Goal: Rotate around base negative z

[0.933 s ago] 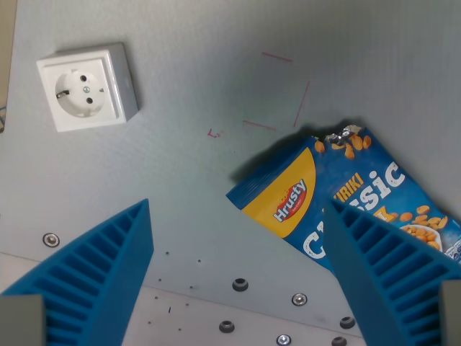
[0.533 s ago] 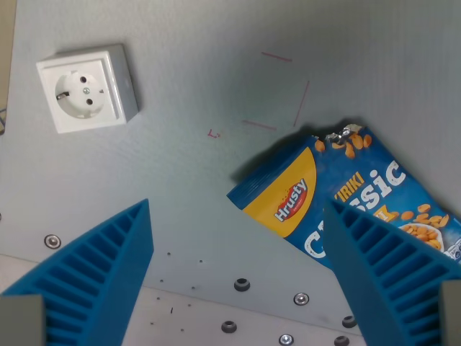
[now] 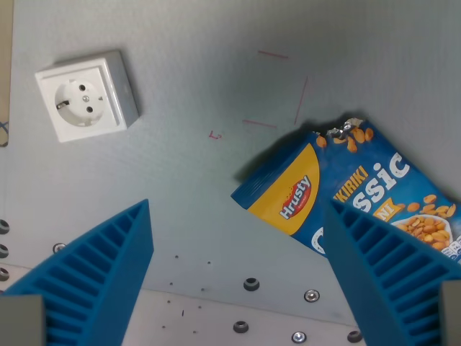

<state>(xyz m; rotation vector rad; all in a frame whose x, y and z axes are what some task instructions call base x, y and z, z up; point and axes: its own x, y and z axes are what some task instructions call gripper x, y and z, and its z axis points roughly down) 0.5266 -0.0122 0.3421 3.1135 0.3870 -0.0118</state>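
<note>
Gripper (image 3: 238, 281) fingers (image 3: 101, 277) are spread wide, holding nothing, above the worktop (image 3: 216, 187). Socket (image 3: 86, 95) sits toward the far-left corner; snack bag (image 3: 346, 194) at the right edge. Rotation progress cannot be judged here.

Camera turned slightly: whole scene shifted, snack bag (image 3: 353, 194) and socket (image 3: 86, 95) unmoved.

The grey table (image 3: 180, 180) carries a white socket box (image 3: 86, 95) near its corner at the wrist view's upper left. A blue snack bag (image 3: 353, 194) lies flat and slanted toward the wrist view's right edge, well apart from the socket. Faint red lines (image 3: 288, 94) mark the surface just above the bag. Bolt heads (image 3: 251, 283) dot the lower edge.
</note>
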